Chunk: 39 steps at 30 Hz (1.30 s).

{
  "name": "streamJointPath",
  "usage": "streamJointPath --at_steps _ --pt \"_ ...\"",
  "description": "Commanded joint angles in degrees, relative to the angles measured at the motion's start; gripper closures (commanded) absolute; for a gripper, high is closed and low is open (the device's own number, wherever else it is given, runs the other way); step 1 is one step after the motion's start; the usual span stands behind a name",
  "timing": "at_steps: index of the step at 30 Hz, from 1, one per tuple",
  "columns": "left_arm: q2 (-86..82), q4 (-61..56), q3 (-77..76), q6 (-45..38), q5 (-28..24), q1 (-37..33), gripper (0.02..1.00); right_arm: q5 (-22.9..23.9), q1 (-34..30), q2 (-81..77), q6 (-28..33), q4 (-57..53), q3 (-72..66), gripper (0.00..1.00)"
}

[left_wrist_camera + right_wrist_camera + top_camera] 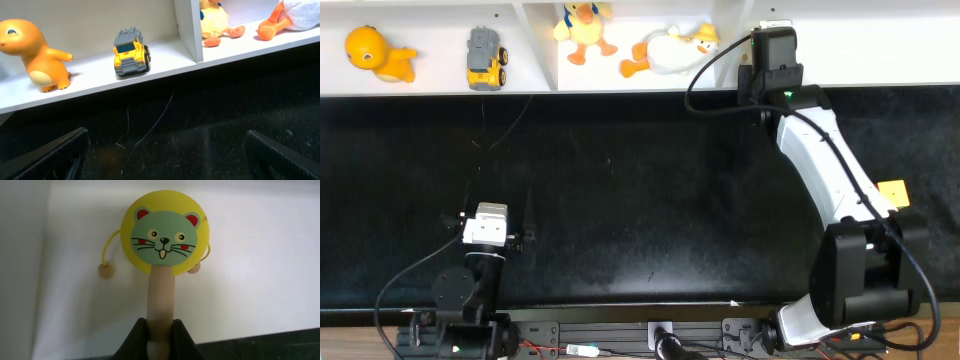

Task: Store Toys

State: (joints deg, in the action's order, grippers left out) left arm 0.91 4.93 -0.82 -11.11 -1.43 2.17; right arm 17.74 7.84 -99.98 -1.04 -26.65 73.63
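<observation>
A yellow drum rattle (pixel 164 232) with a green mouse face, two beads on strings and a wooden handle (pixel 161 297) is held over the white shelf floor (pixel 250 280). My right gripper (pixel 160 332) is shut on the lower end of that handle. In the top view the right arm (pixel 820 150) stretches to the shelf's right compartment (pixel 880 40). My left gripper (pixel 165 167) points forward, open and empty, well above the black mat (pixel 650 190), near its base (pixel 485 225). On the shelf stand an orange dinosaur (pixel 378 53), a yellow truck (pixel 485 58), a yellow duck plush (pixel 585 30) and a white duck plush (pixel 670 50).
White dividers (pixel 540 40) split the shelf into compartments along the mat's far edge. A small yellow piece (pixel 892 192) lies on the mat at the right, beside the right arm. A thin scratch or thread (pixel 155 120) marks the mat ahead of the left gripper.
</observation>
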Motion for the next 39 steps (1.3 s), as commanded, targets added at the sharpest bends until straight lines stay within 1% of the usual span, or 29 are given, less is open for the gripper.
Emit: streamJointPath --at_steps 1,3,5,7,11,19,24,29,34,39 --pt "-0.74 -0.09 0.37 -0.85 0.48 0.20 0.020 -1.70 -1.18 -0.98 0.13 1.27 2.25 0.958" --pt "-0.74 -0.09 0.37 -0.85 0.48 0.20 0.020 -1.86 -1.55 -1.01 -0.50 1.57 2.25 0.952" --pt "-0.74 -0.09 0.37 -0.85 0.48 0.20 0.023 -1.88 -1.66 -1.01 -0.50 1.64 2.25 0.879" --pt "-0.74 -0.09 0.37 -0.85 0.48 0.20 0.020 -1.88 -1.66 -0.98 -0.50 1.62 2.25 0.860" --pt "-0.74 -0.09 0.37 -0.85 0.48 0.20 0.023 -3.10 -1.66 -1.01 -0.46 1.92 2.25 0.842" --pt "-0.74 -0.09 0.37 -0.85 0.48 0.20 0.020 -3.21 -1.66 -1.03 -0.46 1.97 2.25 0.783" --pt "-0.74 -0.09 0.37 -0.85 0.48 0.20 0.023 -3.34 -1.66 -1.49 -0.48 2.03 2.23 0.763" --pt "-0.74 -0.09 0.37 -0.85 0.48 0.20 0.020 -3.48 -1.62 -1.60 -0.48 1.46 2.25 0.783" --pt "-0.74 -0.09 0.37 -0.85 0.48 0.20 0.023 -6.34 -1.60 -1.20 -0.48 -0.15 2.23 0.768" --pt "-0.74 -0.09 0.37 -0.85 0.48 0.20 0.020 -5.88 -1.49 2.47 -0.20 -2.34 1.81 0.755"
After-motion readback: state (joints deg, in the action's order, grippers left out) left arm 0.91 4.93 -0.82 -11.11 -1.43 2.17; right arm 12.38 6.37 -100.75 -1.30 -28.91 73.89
